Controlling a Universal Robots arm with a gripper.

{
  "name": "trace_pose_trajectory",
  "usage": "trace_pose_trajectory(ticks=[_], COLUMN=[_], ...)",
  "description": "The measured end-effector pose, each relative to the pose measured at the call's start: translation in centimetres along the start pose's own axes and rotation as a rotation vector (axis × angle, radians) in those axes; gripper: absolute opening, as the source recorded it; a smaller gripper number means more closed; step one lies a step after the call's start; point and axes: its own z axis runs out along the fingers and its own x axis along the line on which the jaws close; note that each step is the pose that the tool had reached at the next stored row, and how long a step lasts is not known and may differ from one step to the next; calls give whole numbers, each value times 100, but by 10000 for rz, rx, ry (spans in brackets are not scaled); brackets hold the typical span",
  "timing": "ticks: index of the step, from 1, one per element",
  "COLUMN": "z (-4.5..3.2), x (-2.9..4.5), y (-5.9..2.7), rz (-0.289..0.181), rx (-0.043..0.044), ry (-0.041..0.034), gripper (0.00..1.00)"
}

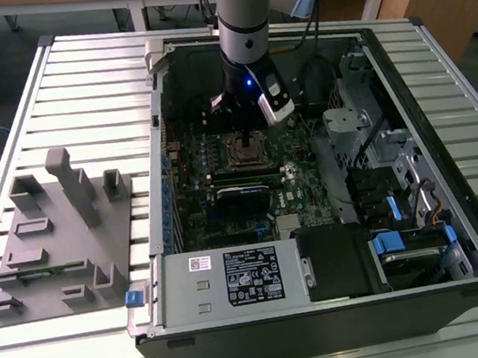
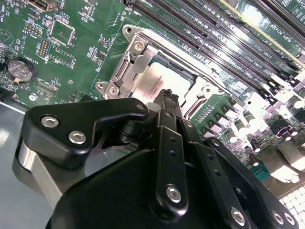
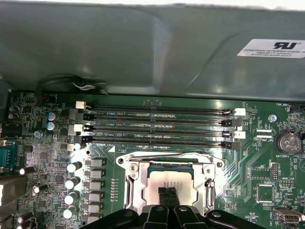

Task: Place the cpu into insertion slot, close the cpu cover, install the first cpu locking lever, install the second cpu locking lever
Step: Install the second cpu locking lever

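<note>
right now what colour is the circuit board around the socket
Green, clearest in the first wrist view: circuit board around the socket.

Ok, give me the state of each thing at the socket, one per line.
cpu: seated in the insertion slot, grey top showing.
insertion slot: filled.
cpu cover: lying flat around the chip.
gripper: fingertips together, just above the chip.
memory slots: mostly vacant.
computer case: side panel off.

Pincer fingertips together over cpu in insertion slot.
</note>
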Motion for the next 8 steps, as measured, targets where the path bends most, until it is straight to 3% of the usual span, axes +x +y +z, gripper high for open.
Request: trace_pose_trajectory(ticks=[8], z=[-47], x=[-1], y=[4], rz=[-2], rx=[0], ry=[9], gripper=[11])
